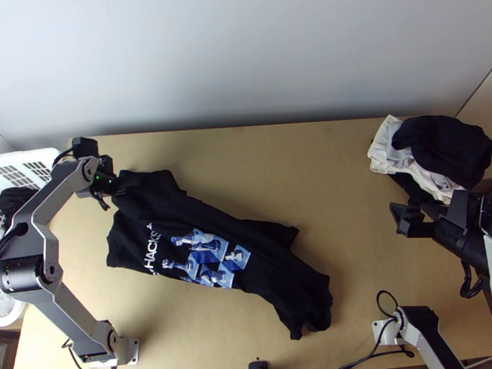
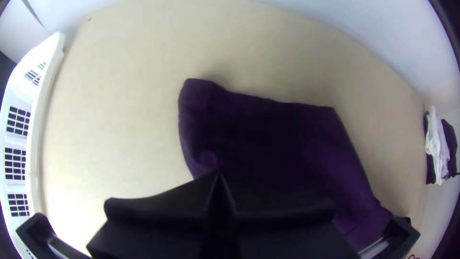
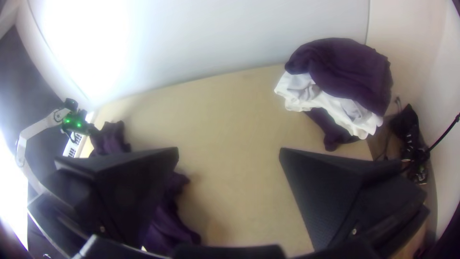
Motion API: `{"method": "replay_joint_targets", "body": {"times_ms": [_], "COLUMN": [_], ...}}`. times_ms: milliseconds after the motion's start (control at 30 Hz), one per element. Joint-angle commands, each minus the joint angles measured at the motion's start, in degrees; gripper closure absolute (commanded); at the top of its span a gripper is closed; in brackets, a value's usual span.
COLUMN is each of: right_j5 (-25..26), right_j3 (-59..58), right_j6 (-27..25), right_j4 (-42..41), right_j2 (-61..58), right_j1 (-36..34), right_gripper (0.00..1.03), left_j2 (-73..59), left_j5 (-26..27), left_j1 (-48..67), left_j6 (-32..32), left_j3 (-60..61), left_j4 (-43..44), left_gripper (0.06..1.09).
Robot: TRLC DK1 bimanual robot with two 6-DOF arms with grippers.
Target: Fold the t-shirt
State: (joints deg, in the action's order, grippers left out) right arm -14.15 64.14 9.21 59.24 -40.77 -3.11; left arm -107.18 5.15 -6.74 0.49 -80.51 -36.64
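We've got the t-shirt (image 1: 180, 213) on the L half of the worktop (image 1: 312, 166), long axis running diag. from far L down to near R, i.e. toward the middle of the near edge. It's folded lengthwise in part, w/ a long fold along its far side; the near-R end is bunched. White lettering sits toward the far-L end, blue print approx. mid-length on the near side.

Our left gripper (image 1: 117, 189) is at the far-L corner, fingers drawn together, pinching the t-shirt's edge. Our right gripper (image 1: 431, 210) is over the R side, fingers wide apart, just nearer than the clothes pile (image 1: 443, 150), dark & white pcs. together. The white basket (image 1: 16, 159) stands at the far-L edge, w/ clothes in it.
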Motion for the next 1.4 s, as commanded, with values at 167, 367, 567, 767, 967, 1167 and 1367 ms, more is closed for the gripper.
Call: {"method": "replay_joint_targets", "body": {"times_ms": [167,367,567,767,967,1167,1367], "right_j5": [0.0,0.0,0.1,0.1,0.0,-6.1,-14.7], "right_j3": [1.3,3.1,4.1,5.4,5.6,5.6,5.4], "right_j6": [0.1,0.1,0.0,0.0,-0.2,-0.9,0.9], "right_j4": [-0.5,-0.5,-0.2,0.0,-0.2,3.1,6.0], "right_j2": [-2.0,-3.1,-3.6,-4.6,-5.7,-7.7,-10.4], "right_j1": [0.2,0.2,0.2,0.2,0.3,4.5,9.2], "right_gripper": [0.05,0.05,0.05,0.05,0.05,0.05,0.05], "left_j2": [7.9,8.9,7.2,3.6,-3.7,-8.7,-8.5], "left_j5": [8.9,11.6,11.6,11.6,10.8,9.4,7.7], "left_j1": [16.4,32.3,47.6,59.9,66.5,67.4,66.9], "left_j6": [-0.9,-1.0,-0.9,-0.9,-1.4,-4.3,-4.8], "left_j3": [-10.2,-17.8,-22.9,-26.5,-37.7,-47.7,-48.3], "left_j4": [-8.5,-12.9,-15.5,-15.7,-15.7,-15.7,-15.5], "left_gripper": [1.05,1.05,1.05,1.05,1.05,1.05,1.05]}}
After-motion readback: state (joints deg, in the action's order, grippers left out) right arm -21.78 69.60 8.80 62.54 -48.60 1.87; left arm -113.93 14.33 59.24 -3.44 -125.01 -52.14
